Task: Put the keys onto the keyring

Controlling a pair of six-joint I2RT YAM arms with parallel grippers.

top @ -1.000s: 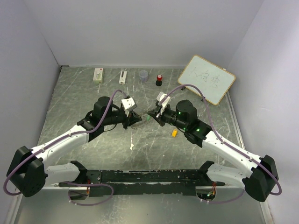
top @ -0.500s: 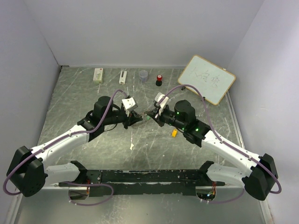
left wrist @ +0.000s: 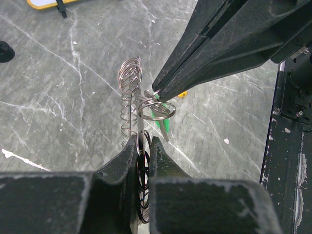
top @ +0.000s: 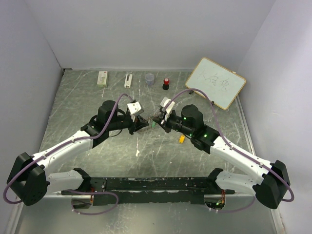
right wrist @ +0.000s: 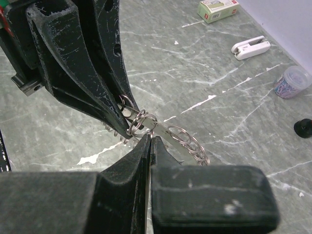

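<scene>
Because the keyring [left wrist: 128, 100] is a thin hoop crowded with small silvery loops, the left gripper [left wrist: 143, 142] has its jaws pinched tight on the rim at the bottom centre of the left wrist view. That grip turns the hoop edge-on and apparently lifts it off the marbled table [left wrist: 58, 97], which presents a stretch of rim to the other arm.

The right gripper [left wrist: 157, 90] reaches in from the upper right of that view. Its fingers are closed to a fine point on a small split ring [left wrist: 156, 108], and the green key [left wrist: 165, 126] dangles just below it. Gripping the loop rather than the key itself seems deliberate, since the loop is the part that must be worked onto the hoop. The split ring lies right against the keyring's rim. Whether it is already threaded or only pressed there cannot be told from these views.

In the top view the two grippers meet nose to nose at the middle of the frame. The yellow-orange key [top: 181, 139] lies loose on the table a little below and right of them, beside the right arm and touched by neither gripper. It probably waits its turn.

The step in hand looks like hooking the green key on, so the task is at best partway along. The wire is thin and springy, so the loop could slip out of either pinch.
</scene>
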